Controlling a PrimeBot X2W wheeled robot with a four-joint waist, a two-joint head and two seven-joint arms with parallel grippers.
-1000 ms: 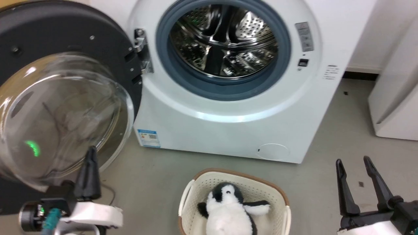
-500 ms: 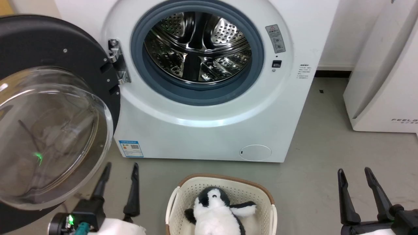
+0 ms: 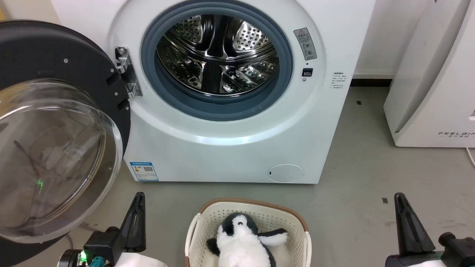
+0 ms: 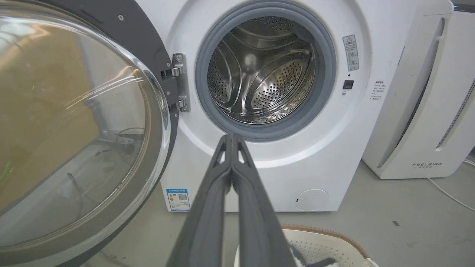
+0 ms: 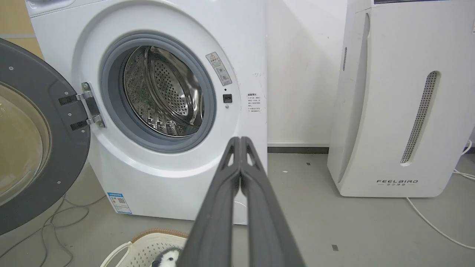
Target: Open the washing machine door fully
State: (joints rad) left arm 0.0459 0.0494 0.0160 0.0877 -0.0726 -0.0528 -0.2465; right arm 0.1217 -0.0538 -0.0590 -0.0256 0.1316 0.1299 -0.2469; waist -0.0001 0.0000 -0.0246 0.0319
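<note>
We see the washing machine door (image 3: 63,48) standing wide open to the left of the washing machine (image 3: 230,148), hung on a bright metal hinge (image 3: 126,76) at the left edge of the white front. It is a broad, glossy black disc, and a clear glass bowl (image 3: 44,167) bulges from its centre. The round opening is ringed by a smooth grey rubber gasket (image 3: 222,110). Inside it lies the perforated steel drum (image 3: 217,55), shiny and ribbed. Low on the front panel we find a small blue label (image 3: 144,171) near the left corner and a flat round cap (image 3: 285,173) near the right. On the grey floor (image 3: 352,185) just before the washer sits a cream plastic basket (image 3: 256,204) with a pierced wall and a brown rim, holding a fluffy black-and-white plush penguin (image 3: 243,243). A tall white appliance (image 3: 434,81) with a curved face stands to the right, apart from the washer. The left gripper (image 4: 231,138) has its two long dark fingers pressed together tip to tip, holding nothing, and points at the washer's front below the gasket without touching it. The right gripper (image 5: 240,140) is likewise pressed together and empty, clear of the machine.
</note>
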